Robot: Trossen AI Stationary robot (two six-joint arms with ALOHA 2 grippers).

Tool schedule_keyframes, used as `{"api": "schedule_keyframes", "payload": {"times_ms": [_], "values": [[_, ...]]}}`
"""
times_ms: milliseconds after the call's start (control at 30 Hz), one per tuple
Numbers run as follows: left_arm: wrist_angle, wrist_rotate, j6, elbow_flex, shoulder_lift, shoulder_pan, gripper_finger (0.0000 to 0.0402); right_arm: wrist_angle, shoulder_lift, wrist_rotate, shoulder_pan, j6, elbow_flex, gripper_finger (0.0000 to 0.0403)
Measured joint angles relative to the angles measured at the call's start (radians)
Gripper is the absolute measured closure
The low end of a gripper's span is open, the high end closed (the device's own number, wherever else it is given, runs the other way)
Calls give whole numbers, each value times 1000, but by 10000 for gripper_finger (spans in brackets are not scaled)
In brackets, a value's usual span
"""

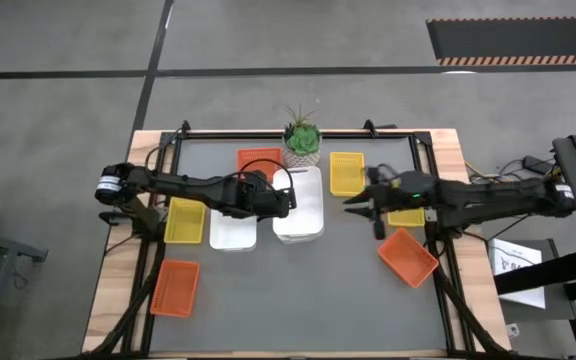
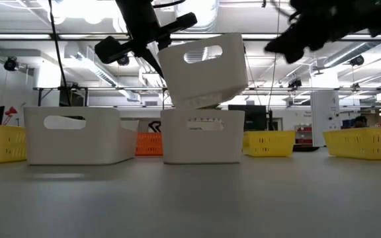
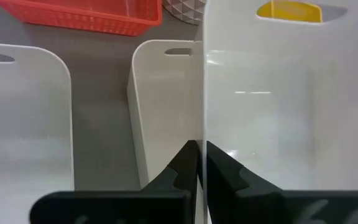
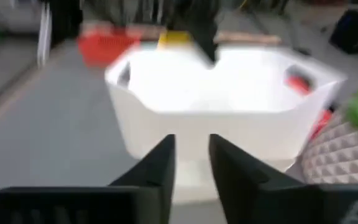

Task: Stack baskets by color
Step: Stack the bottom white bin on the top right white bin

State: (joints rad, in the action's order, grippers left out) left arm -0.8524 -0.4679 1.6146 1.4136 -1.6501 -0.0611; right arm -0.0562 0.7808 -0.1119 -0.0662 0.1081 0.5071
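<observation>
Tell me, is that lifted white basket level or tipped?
Tipped. In the low view the raised white basket slants above the lower white basket, only partly settled into it, with the left hand pinching its wall.

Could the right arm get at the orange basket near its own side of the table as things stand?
Probably yes. The orange basket lies uncovered just beside the right tool, whose fingers stand apart and empty; the left tool holds a white basket elsewhere.

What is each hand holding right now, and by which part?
Left hand pinches the raised white basket by its side wall. Right hand holds nothing.
</observation>
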Motion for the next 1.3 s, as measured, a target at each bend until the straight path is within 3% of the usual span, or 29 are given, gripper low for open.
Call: {"api": "schedule_keyframes", "payload": {"times_ms": [167,333,467,700,933,1100,1200,1300], "values": [[11,0,0,0,2,3,401,-72,148,-1,53,109,103,233],[9,0,-57,0,17,4,401,-30,271,-1,107,192,258,192],[11,-3,-78,0,38,9,401,89,383,0,127,233,419,184],[13,-46,-134,-1,79,19,401,471,571,7,132,219,734,184],[30,-56,-197,0,94,23,401,653,712,22,132,197,909,184],[30,-58,-226,0,97,24,401,731,769,115,132,216,953,223],[30,-58,-252,0,97,24,401,751,781,115,132,244,960,275],[33,-54,-371,0,98,24,401,759,783,113,133,281,960,346]]}}
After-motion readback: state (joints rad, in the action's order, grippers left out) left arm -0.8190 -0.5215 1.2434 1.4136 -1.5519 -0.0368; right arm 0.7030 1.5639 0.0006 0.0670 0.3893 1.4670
